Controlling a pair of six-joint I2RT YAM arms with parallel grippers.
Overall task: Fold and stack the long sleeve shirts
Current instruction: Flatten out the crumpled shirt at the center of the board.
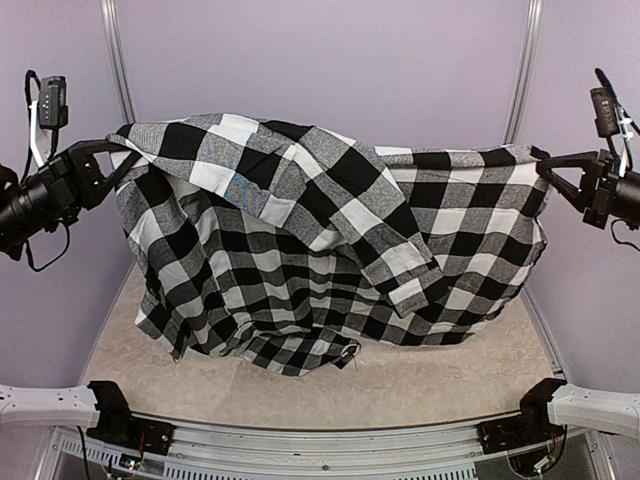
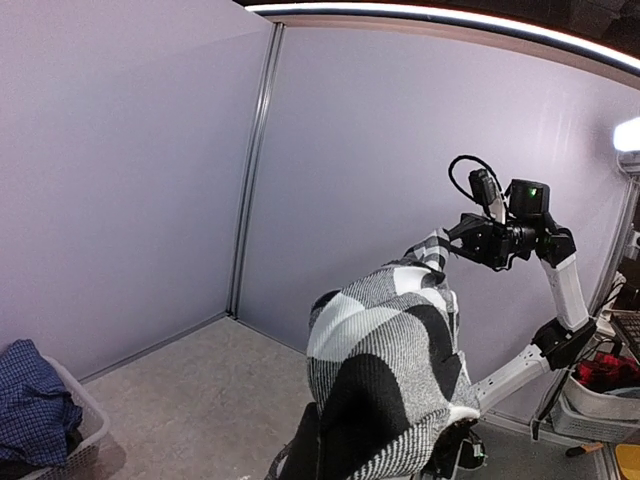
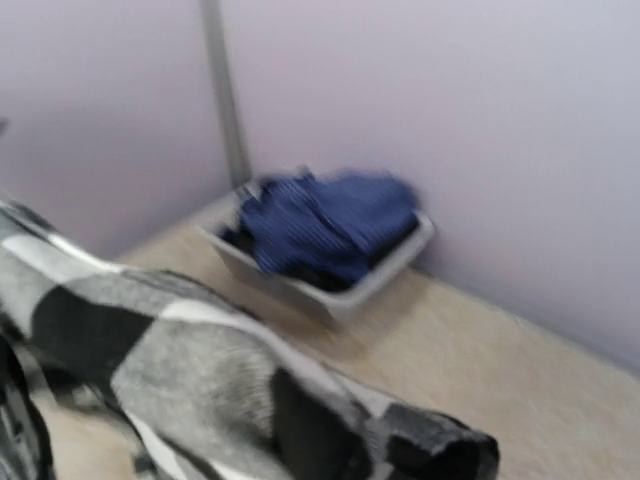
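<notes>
Large black-and-white checked cloth shirt hangs unfolded between left gripper and right gripper, both clamped on it. Blue fine-checked shirt sits in white basket. Nothing appears folded.

Top view high behind table, looking forward, wrist views close, sharing checked shirt

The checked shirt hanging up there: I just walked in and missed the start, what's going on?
The black-and-white checked shirt is held spread in the air, the left gripper shut on one end, the right gripper on the other. Its bottom touches the table. A blue shirt lies in the basket.
</notes>
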